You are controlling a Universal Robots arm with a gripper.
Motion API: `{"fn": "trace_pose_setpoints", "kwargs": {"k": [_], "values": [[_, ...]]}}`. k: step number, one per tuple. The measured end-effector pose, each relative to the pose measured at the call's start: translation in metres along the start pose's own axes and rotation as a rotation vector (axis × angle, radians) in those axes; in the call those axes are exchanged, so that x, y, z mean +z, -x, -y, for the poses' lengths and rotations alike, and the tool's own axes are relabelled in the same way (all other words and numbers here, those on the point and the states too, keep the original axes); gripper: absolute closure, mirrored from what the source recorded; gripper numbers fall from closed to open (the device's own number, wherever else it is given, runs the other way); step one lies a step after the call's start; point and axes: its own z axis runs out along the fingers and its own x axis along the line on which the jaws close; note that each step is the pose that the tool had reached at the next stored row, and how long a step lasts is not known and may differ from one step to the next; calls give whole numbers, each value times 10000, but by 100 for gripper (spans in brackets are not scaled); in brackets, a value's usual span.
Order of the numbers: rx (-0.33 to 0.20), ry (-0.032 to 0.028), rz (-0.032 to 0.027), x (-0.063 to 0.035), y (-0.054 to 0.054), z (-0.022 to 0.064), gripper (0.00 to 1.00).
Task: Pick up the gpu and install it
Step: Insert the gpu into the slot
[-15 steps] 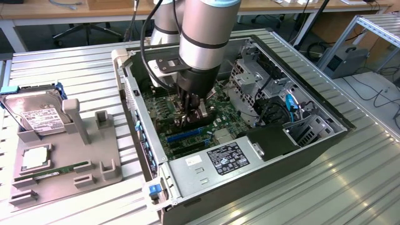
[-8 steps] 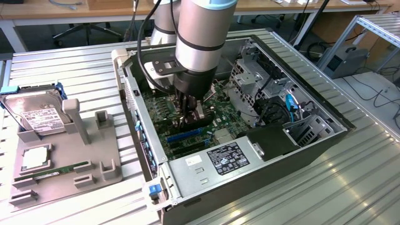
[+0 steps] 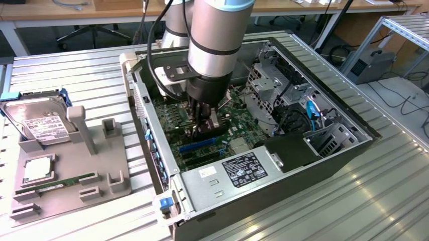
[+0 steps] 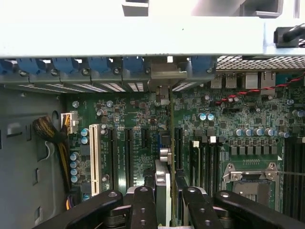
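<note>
**Inside the open case: gpu held edge-on over the motherboard**

Over the open computer case [image 3: 268, 150], in the exterior view, you have the arm reaching down with the gripper [image 3: 209, 131] low above the green motherboard [image 3: 176, 120]. Its fingers are clamped on the gpu [image 3: 213, 125], a thin card standing on edge just above the blue expansion slot [image 3: 196, 146]. Toward the exterior view's left of the case, a grey parts fixture [image 3: 74, 175] sits on the ribbed metal bench [image 3: 348, 201]. That fixture carries a silver hard drive [image 3: 41, 123] with a white label, farther from the case than the fixture's upright posts, and a slim green RAM stick [image 3: 64, 183] lying flat nearer the camera. The power supply [image 3: 231, 175] with its black label fills the case corner nearest the camera.

Looking down from the wrist, you see the gripper [image 4: 169, 200] closed on the gpu [image 4: 164, 191], which runs edge-on between the black fingers [image 4: 143, 207] toward the rear wall of the case [image 4: 143, 40]. The card's metal end bracket [image 4: 164, 78] sits right at that wall, among the blue slot latches [image 4: 100, 64]. A white slot [image 4: 94, 160] and the CPU socket [image 4: 250, 179] flank the card on opposite sides.
</note>
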Motion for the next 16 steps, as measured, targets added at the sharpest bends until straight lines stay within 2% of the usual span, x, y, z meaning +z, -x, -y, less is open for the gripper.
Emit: {"fn": "trace_pose_setpoints", "kwargs": {"k": [16], "values": [[2, -1, -77, 77, 10, 6, 73]]}}
